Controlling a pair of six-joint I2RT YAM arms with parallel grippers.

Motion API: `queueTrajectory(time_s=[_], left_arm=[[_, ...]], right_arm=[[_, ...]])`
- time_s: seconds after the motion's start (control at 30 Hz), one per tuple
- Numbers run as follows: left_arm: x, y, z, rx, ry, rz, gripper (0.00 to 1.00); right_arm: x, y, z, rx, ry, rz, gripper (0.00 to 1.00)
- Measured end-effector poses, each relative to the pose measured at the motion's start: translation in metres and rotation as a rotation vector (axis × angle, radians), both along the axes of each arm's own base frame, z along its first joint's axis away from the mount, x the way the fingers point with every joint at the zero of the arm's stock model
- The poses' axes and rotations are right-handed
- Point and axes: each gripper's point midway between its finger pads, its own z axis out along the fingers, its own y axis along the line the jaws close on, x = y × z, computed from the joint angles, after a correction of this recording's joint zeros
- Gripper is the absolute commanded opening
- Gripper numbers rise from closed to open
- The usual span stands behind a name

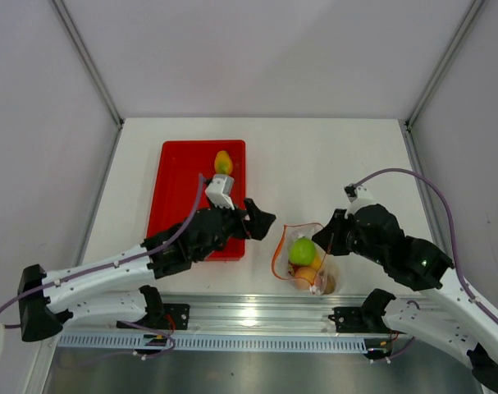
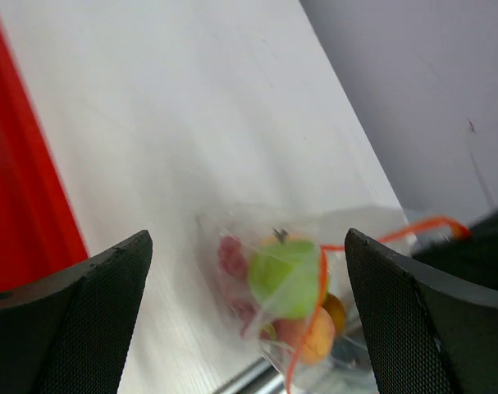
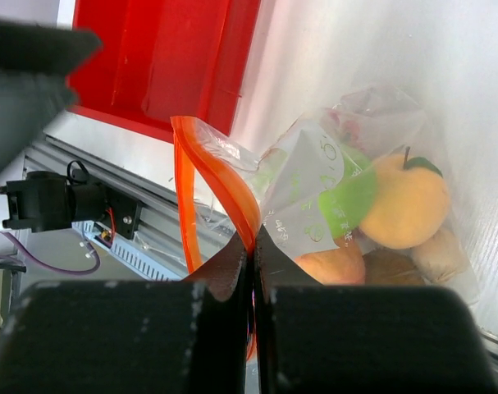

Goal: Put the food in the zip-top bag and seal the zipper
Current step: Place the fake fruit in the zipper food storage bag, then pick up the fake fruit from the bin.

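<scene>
The clear zip-top bag (image 1: 305, 263) lies near the table's front edge with its mouth open. Inside it are a green apple (image 1: 302, 250), an orange (image 3: 400, 205), a peach (image 3: 339, 267), a kiwi (image 3: 394, 267), a pale bulb (image 3: 441, 254) and dark red grapes (image 2: 230, 254). My right gripper (image 3: 253, 246) is shut on the orange-red zipper (image 3: 220, 176) at the bag's right mouth edge (image 1: 320, 239). My left gripper (image 1: 263, 217) hangs open and empty just left of the bag, the bag showing between its fingers (image 2: 93, 312). A yellow-green mango (image 1: 223, 161) lies on the red tray (image 1: 179, 189).
The red tray's edge (image 2: 19, 189) is close on the left of the left gripper. An aluminium rail (image 1: 257, 312) runs along the front just in front of the bag. Grey walls close in the table at the back and sides.
</scene>
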Motion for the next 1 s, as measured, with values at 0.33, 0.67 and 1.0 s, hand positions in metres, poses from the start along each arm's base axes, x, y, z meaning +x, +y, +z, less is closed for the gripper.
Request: queueTrajectory(time_s=[0.33,0.67,1.0], left_arm=[[0.099,0.094,-0.016,0.065,0.074,0.506,1.00],[0.195,0.162,-0.055,-0.051,0.403,0.906,0.99],[0.243,0.156,-0.115,-0.100,0.683,1.025,1.00]], right_arm=[[0.001,-0.001,-0.006,-0.015,0.009,-0.005,0.00],[0.002,-0.002,-0.006,-0.017,0.003,-0.014,0.00],[0.004,-0.002,-0.007,-0.029,0.000,-0.016,0.00]])
